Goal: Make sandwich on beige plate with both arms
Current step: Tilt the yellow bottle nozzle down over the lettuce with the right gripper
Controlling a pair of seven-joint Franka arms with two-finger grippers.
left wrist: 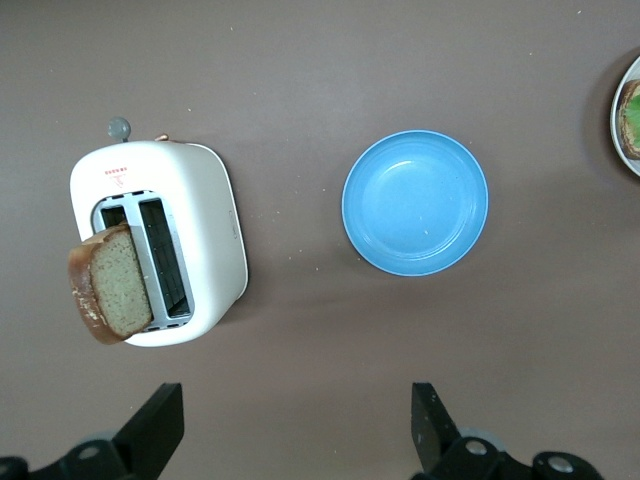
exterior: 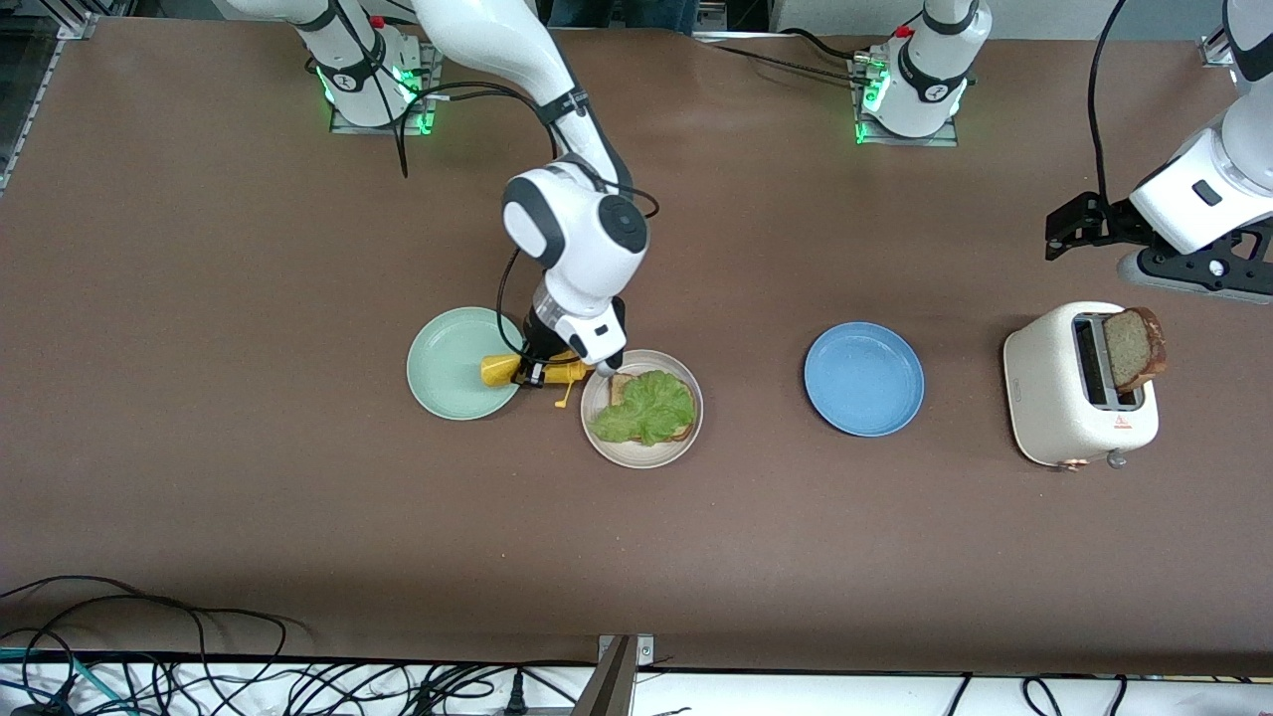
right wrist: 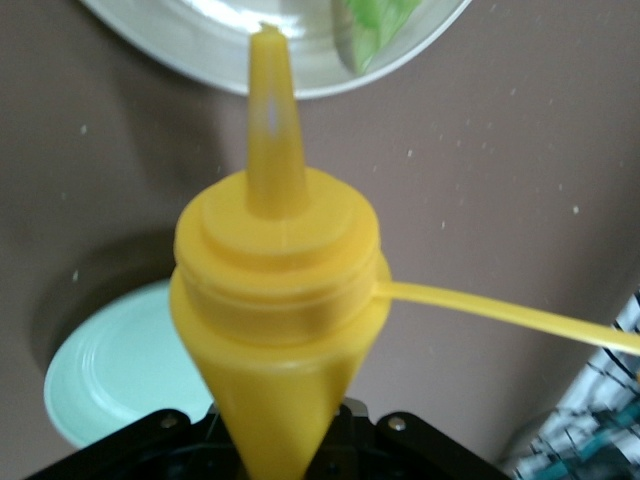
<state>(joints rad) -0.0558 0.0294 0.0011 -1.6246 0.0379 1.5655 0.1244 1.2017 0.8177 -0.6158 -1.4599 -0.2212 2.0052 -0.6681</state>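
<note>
Right gripper (exterior: pixel 542 370): we clamp the yellow mustard bottle (exterior: pixel 532 371), nozzle tipped toward the beige plate (exterior: pixel 641 454) to sauce the lettuce (exterior: pixel 646 406)
Left gripper (left wrist: pixel 290 425): we wait, jaws apart, near the toaster (left wrist: pixel 190 225)

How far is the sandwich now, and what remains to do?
Done: a bread slice with lettuce lies on the beige plate. In hand: the right gripper holds a yellow squeeze bottle, nozzle toward that plate. Left: the second slice sits in the toaster; the left gripper is open above it.
</note>
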